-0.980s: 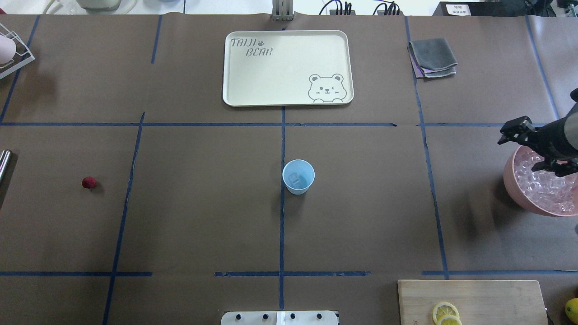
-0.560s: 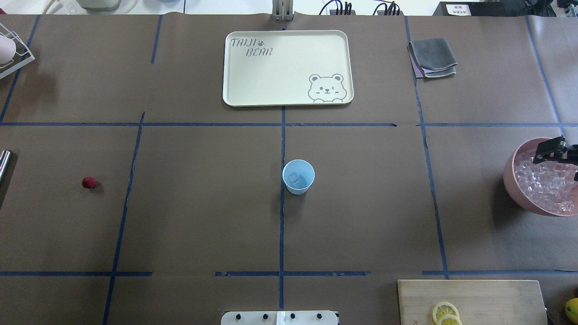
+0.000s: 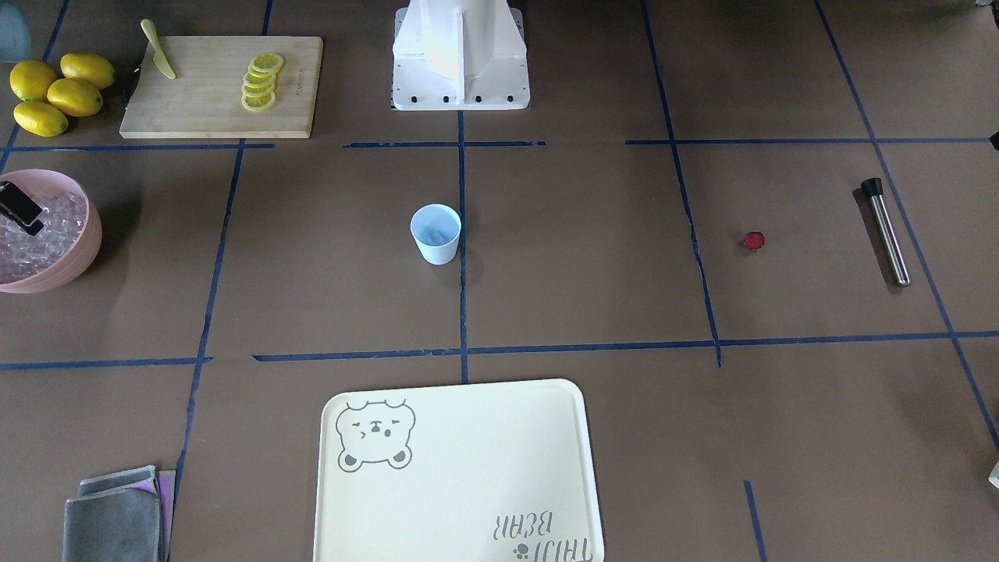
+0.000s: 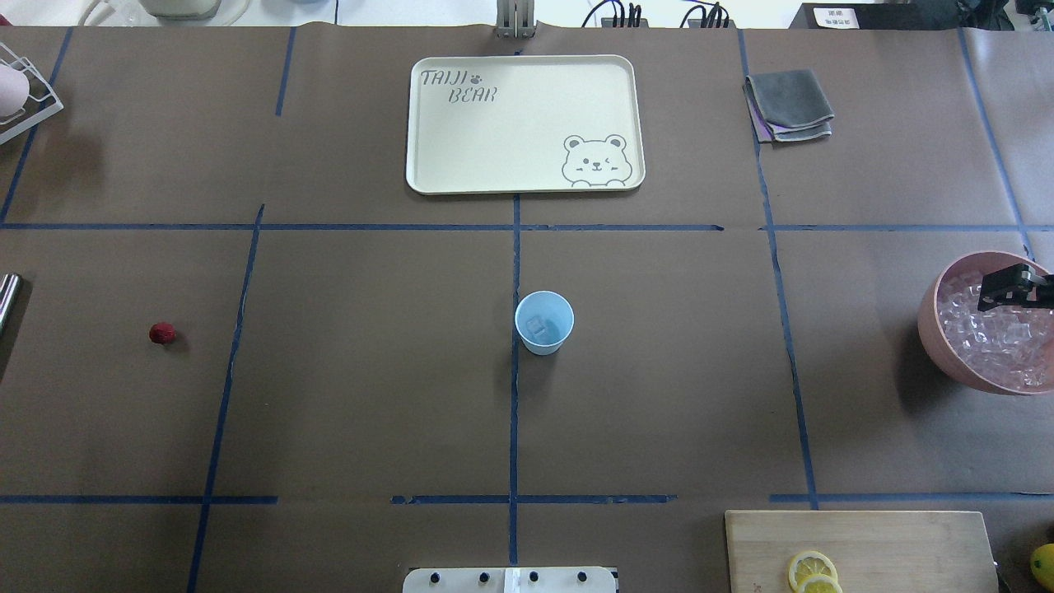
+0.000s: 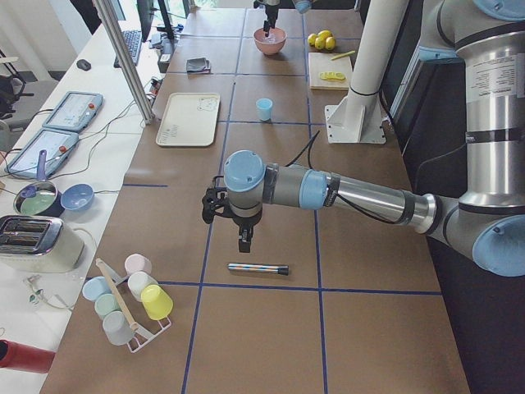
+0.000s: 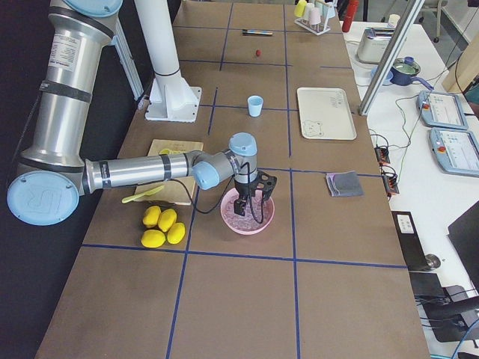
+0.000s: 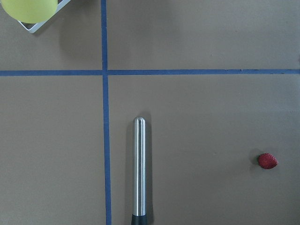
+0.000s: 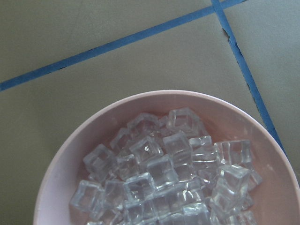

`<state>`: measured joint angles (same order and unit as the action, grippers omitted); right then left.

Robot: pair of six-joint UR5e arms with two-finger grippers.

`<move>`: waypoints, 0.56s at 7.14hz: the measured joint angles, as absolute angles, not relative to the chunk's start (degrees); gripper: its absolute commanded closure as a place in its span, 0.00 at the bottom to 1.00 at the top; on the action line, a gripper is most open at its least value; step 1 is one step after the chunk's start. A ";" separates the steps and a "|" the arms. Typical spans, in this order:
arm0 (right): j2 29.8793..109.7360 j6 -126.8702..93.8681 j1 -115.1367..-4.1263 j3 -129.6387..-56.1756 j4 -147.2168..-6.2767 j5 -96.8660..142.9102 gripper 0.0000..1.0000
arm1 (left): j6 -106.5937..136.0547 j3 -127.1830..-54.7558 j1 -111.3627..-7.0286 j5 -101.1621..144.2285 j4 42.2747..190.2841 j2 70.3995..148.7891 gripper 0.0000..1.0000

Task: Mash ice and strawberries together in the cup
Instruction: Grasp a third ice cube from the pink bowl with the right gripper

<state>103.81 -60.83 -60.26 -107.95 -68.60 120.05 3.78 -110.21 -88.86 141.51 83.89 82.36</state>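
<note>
The cup [image 4: 544, 323] stands upright on the brown table cover, on the blue tape line that runs away from the robot's base. One cube of ice [image 4: 537, 325] lies at its bottom. Nothing grips or touches the cup, and both grippers are well apart from it.

Far to the robot's right of the cup sits the pink bowl [image 4: 932, 333], heaped with more ice cubes [image 8: 164, 173]. The right gripper [image 4: 1006, 286] hangs over the side of the bowl farther from the robot, pointing down at the heap, so those cubes lie right beneath its fingers. It shows only as a dark block at the frame edge, and its wrist camera sees only cubes, rim and taped table; the fingers are spread wide, but I cannot tell whether they touch the ice.

Far to the robot's left of the cup lies the strawberry [image 4: 162, 333], alone on the table. Farther still from the cup lies a steel rod with a black end [image 7: 138, 168]. The left gripper [image 5: 244, 238] points down above that rod and clear of it; the strawberry is off to one side of the fingers, not between them. Those fingers stand wide open.

Beyond the cup, away from the robot, lies the cream bear tray [image 4: 527, 123]. A folded grey cloth [image 4: 789, 103] lies to the tray's right. Nearer the robot than the cup, on its right, a wooden board [image 4: 856, 535] carries lemon slices [image 4: 813, 570]
</note>
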 measured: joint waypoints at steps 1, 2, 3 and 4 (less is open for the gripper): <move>103.80 -60.79 -60.20 -107.63 -68.62 120.03 0.11 | 3.78 -110.21 -88.86 141.51 83.89 82.35 0.00; 103.73 -60.79 -60.00 -107.32 -68.65 120.04 0.13 | 3.78 -110.21 -88.86 141.51 83.91 82.35 0.00; 103.67 -60.81 -59.67 -107.07 -68.68 120.05 0.18 | 3.78 -110.21 -88.86 141.51 83.93 82.35 0.00; 103.65 -60.84 -59.31 -106.86 -68.68 120.06 0.21 | 3.78 -110.21 -88.86 141.50 83.91 82.35 0.00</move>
<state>103.65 -60.84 -59.31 -106.86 -68.68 120.06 3.78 -110.21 -88.86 141.50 83.91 82.35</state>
